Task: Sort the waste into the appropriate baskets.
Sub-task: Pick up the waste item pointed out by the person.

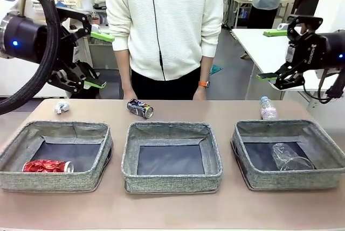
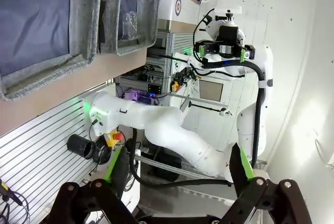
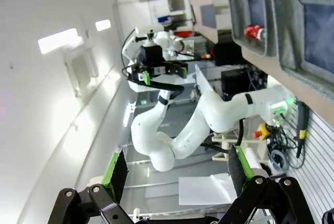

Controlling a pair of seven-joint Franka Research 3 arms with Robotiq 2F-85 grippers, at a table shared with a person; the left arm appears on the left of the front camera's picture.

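a white table (image 1: 265, 48) stands on the dark floor (image 1: 233, 75).

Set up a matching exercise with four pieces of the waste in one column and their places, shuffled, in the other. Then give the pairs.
Things:
1. red soda can
2. dark blue soda can
3. clear plastic bottle
4. white paper wad

Places:
A. on the table, on the person's side of the left basket
B. lying inside the right basket
C. lying inside the left basket
D. on the table, on the person's side of the middle basket

Pairs: 1-C, 2-D, 3-B, 4-A
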